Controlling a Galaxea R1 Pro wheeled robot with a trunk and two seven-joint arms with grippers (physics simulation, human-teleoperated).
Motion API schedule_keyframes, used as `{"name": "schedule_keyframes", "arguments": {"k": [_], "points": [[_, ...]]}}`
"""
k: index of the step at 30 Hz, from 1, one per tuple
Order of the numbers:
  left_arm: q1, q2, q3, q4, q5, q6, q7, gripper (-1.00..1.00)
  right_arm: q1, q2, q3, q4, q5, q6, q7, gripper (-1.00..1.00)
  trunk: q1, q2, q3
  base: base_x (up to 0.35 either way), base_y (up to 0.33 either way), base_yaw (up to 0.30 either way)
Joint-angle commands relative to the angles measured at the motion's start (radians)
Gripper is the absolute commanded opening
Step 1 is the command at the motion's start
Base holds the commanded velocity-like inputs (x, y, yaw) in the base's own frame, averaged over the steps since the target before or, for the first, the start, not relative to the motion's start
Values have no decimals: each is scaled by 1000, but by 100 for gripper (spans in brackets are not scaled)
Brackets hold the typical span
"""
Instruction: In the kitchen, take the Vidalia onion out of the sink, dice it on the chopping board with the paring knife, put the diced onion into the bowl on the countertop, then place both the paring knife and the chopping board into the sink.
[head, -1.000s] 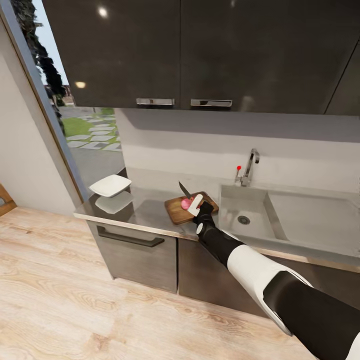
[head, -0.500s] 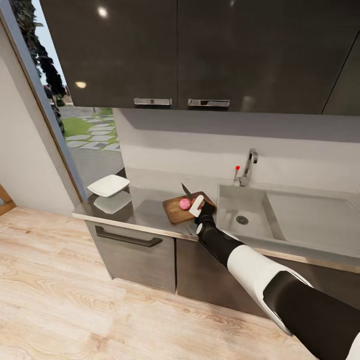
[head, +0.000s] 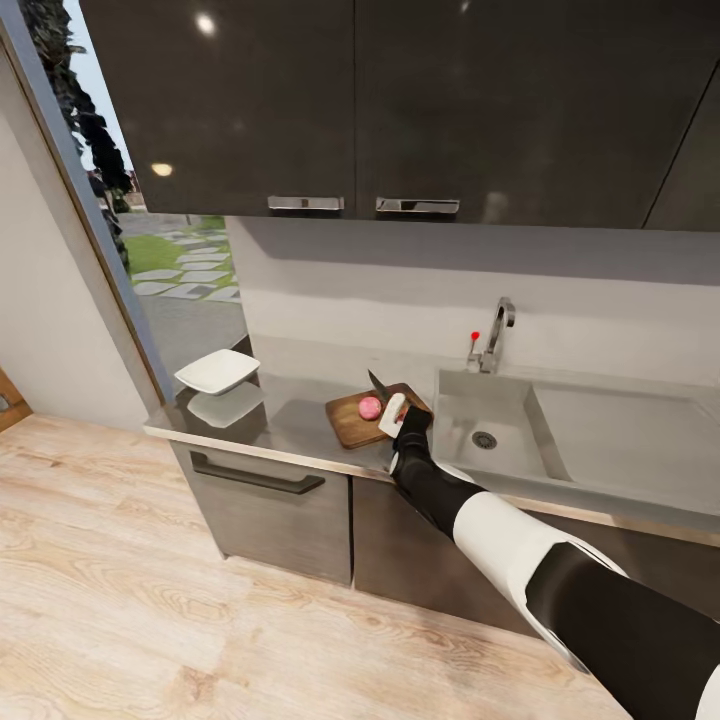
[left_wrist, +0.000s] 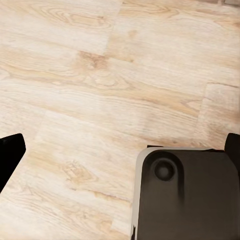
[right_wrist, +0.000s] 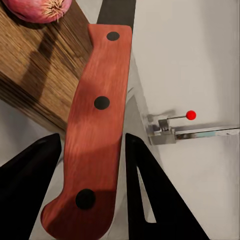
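Carefully, my right gripper (right_wrist: 92, 145) clenched the paring knife (right_wrist: 95, 125); its blade needed squaring over the Vidalia onion (head: 370, 407) before pressing down.

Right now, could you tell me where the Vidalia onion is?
In the head view, the Vidalia onion rests on the chopping board, left of the sink, beside the paring knife.

On the long glossy grey bench (head: 290, 425), the brown wooden chopping board (head: 355, 422) lies just left of the rectangular steel sink (head: 520, 440). The small round pink onion (head: 370, 407) sits on the board. The shallow white squarish bowl (head: 217, 371) stands well apart at the bench's left end.
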Motion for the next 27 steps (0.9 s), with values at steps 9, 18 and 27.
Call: {"name": "schedule_keyframes", "arguments": {"k": [9, 18, 27], "points": [[0, 1, -9, 3, 10, -1, 3, 100, 0, 0, 9, 3, 4, 10, -4, -100, 1, -2, -2, 0, 0, 0], [0, 1, -9, 4, 10, -1, 3, 100, 13, 0, 9, 3, 4, 9, -2, -100, 1, -2, -2, 0, 93, 0], [0, 1, -9, 4, 10, -1, 3, 100, 26, 0, 9, 4, 4, 9, -1, -100, 1, -2, -2, 0, 67, 0]]}}
